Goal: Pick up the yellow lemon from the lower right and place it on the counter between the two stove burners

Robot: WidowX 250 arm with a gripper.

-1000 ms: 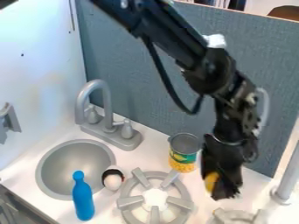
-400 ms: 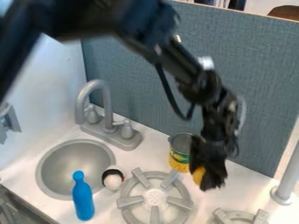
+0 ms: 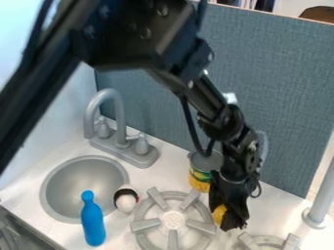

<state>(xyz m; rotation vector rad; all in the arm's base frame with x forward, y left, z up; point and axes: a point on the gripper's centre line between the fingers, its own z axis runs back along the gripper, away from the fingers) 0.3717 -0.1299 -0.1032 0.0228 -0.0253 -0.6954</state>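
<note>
Smooth white countertop (image 3: 163,177) across the work area, and right up front stands the glossy blue bottle (image 3: 93,225), a rounded body running up to a narrow neck and a little knob. Beside it in the foreground, the grey stove burner (image 3: 145,224), a round ring with chunky blocky prongs, and a second burner (image 3: 245,239) cut off at the bottom edge, over to the right.

Now the black gripper (image 3: 227,220), hanging down between those burners, dark and rough-looking, and it's pinching a rounded yellow thing (image 3: 219,213)! That yellow shows at the gripper's left side, near the first burner's ring; most of its shape is hidden. Over to the left, the egg-shaped toy (image 3: 126,200), white with a black band, just beside the round, matte grey basin (image 3: 83,185).

Further back, a cylindrical can (image 3: 201,177), green-and-yellow label, grey top, partly behind the arm. Then comes the curved grey faucet (image 3: 118,114), smooth as a pipe, and behind everything the blue-grey panel (image 3: 287,93) with its woven, fabric-like texture.
</note>
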